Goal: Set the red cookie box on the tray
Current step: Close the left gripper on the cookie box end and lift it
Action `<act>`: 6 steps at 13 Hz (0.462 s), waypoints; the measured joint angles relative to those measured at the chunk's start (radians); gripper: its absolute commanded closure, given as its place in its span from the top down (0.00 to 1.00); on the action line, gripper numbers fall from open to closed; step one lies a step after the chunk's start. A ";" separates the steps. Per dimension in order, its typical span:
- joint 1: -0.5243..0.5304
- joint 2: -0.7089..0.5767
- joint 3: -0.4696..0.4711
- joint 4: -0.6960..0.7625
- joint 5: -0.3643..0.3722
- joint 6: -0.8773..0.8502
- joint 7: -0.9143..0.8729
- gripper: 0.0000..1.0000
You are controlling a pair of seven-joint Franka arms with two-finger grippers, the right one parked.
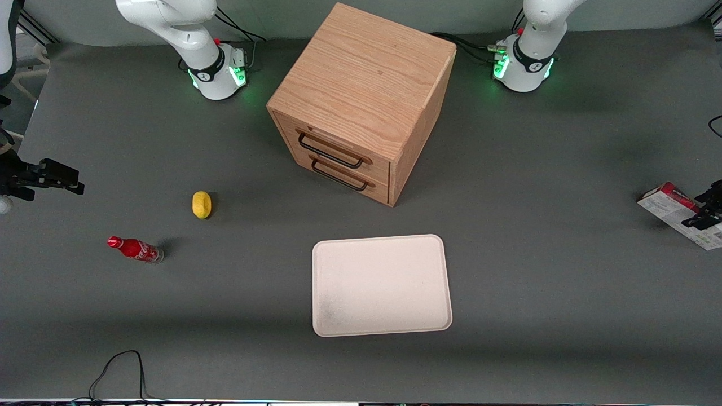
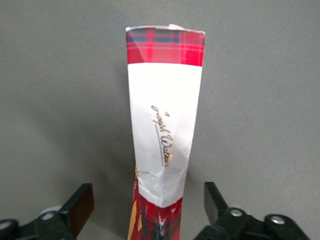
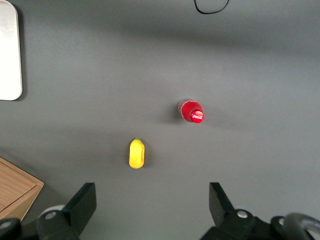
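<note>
The red cookie box [image 1: 671,210] lies on the grey table at the working arm's end, its white-grey printed broad face showing. In the left wrist view the box [image 2: 165,115] shows a narrow red tartan side with a white label. My left gripper [image 1: 705,215] is over the box. It is open [image 2: 148,202], with a finger [image 2: 82,205] on each side of the box and a gap to each. The pale cream tray [image 1: 381,285] lies empty near the front camera, in front of the cabinet and well away from the box.
A wooden drawer cabinet [image 1: 361,96] with two black handles stands at the table's middle. A yellow object [image 1: 201,204] and a small red cola bottle [image 1: 135,249] lie toward the parked arm's end. A black cable [image 1: 121,366] loops at the front edge.
</note>
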 measured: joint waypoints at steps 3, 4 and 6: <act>-0.010 -0.002 -0.004 0.002 0.000 0.000 0.000 0.00; -0.017 -0.002 -0.006 0.002 0.000 0.000 -0.001 0.00; -0.026 -0.006 -0.006 0.003 0.000 0.000 -0.001 0.00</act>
